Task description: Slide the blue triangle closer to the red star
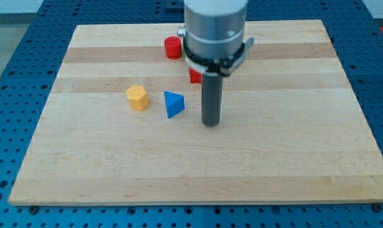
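Note:
The blue triangle (173, 104) lies on the wooden board (198, 164) left of centre. A red block (194, 76) shows just above and to the right of it, mostly hidden behind the arm, so its shape cannot be made out. My tip (210, 123) rests on the board to the right of the blue triangle and slightly below it, a short gap apart, not touching it.
A yellow hexagonal block (137, 97) sits left of the blue triangle. A red cylinder (172, 47) stands near the view's top, left of the arm body (215, 28). A blue perforated table surrounds the board.

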Tool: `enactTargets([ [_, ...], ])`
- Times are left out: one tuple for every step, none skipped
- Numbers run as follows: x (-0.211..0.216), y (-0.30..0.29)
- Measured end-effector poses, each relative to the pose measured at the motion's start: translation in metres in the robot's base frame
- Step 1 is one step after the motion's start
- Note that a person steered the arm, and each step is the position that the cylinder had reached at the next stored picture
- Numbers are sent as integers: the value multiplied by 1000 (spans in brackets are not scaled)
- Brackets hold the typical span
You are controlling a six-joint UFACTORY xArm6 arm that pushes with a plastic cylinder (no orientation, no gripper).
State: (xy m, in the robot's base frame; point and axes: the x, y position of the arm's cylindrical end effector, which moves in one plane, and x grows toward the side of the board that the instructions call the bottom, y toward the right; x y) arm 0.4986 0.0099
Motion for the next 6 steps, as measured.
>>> enactTargets([
  [11, -51],
  [6, -96],
  [-14, -106],
  [-37, -83],
  [-54, -48],
  [-70, -21],
])
